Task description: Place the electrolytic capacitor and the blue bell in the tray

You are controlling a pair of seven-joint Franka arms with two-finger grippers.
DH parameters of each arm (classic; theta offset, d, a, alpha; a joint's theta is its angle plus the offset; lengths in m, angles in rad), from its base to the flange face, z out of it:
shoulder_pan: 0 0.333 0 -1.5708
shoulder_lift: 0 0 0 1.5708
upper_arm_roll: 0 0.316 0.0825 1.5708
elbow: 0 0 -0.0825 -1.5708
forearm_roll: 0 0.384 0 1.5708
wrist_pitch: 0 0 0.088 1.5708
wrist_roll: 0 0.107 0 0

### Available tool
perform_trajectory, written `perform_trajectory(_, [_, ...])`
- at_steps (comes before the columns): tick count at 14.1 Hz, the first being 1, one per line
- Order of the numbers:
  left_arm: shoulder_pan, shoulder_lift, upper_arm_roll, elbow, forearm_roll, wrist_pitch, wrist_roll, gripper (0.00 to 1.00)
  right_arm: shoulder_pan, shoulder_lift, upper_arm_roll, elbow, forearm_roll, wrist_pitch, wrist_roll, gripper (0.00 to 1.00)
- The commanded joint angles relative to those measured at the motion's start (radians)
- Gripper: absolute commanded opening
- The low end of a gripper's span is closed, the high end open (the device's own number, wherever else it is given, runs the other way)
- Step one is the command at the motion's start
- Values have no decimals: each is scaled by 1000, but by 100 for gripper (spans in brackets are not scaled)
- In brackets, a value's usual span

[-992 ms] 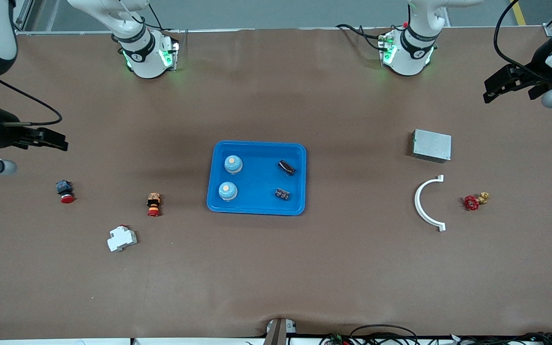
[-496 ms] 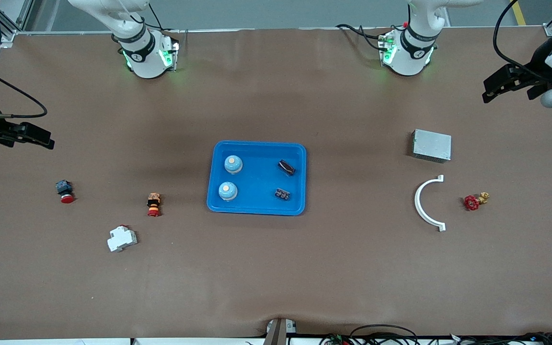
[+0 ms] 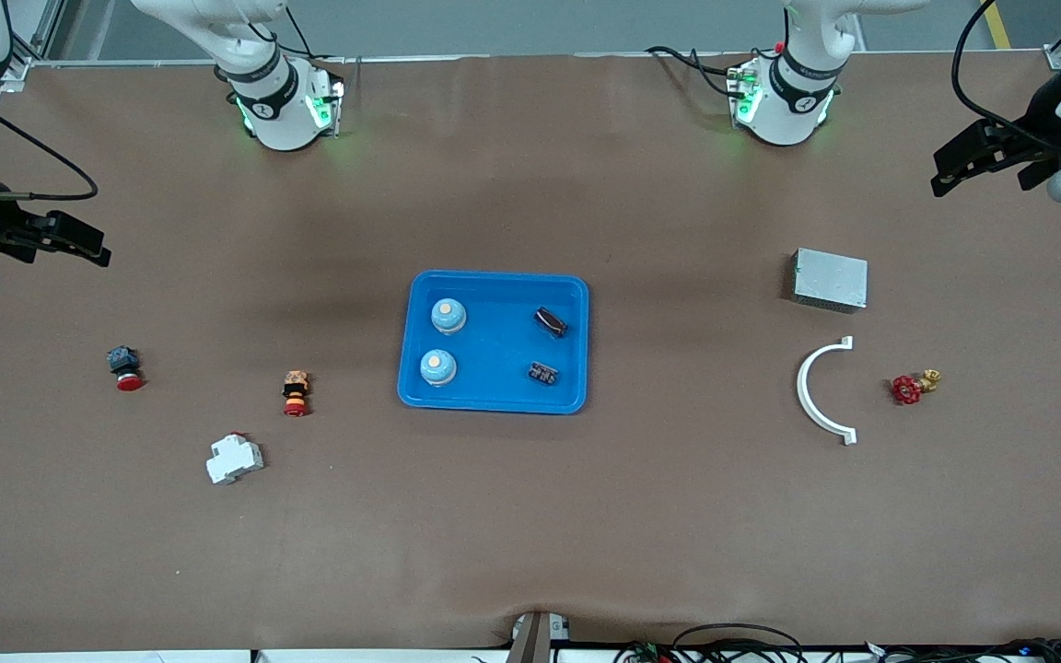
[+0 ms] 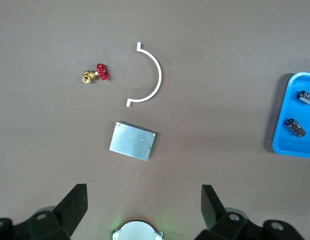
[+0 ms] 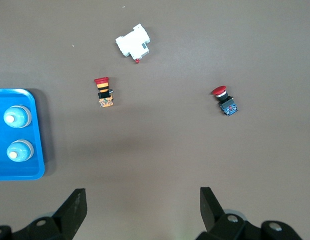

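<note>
Both end effectors, left [image 3: 954, 170] and right [image 3: 79, 241], hang open and empty at the surface's ends, since the shallow bright-blue plastic tray [image 3: 494, 401] already holds both bells and capacitors.

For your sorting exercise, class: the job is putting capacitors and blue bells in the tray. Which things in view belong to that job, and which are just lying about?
Belong to the job:
- blue tray
- two blue bells, in it
- two capacitors, in it

Just lying about:
- grey metal box
- white curved bracket
- red-handled valve
- two red push buttons
- white breaker
</note>
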Motion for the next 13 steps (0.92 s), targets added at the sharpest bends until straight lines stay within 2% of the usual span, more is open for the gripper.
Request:
perform_trajectory(1, [7,-2,3,17,-24,-6,18,100,-37,-8,11,31,21,2,-12,100])
perform_trajectory(11, [4,-1,0,17,-24,-8,18,100,-34,-2,14,39,20,3,-5,100])
perform_trajectory(13, [5,-1,0,17,-24,-8,18,100,2,-3,-16,45,20,3,-5,100])
